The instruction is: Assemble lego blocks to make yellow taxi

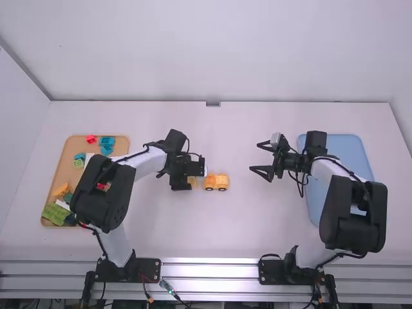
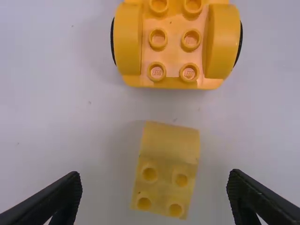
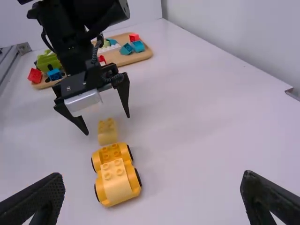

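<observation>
High view: left of the wheeled base (image 1: 215, 183), the left pincer (image 1: 198, 174) is spread; the right pincer (image 1: 254, 158), also spread, is right of it. Left wrist view: a yellow brick (image 2: 166, 169) lies just beside the base. Right wrist view: a block (image 3: 116, 183) sits on the base.

Two pincers (image 1: 255, 158), one wheeled base (image 2: 173, 51), one loose yellow block (image 2: 167, 164), two trays (image 1: 349, 147).
</observation>
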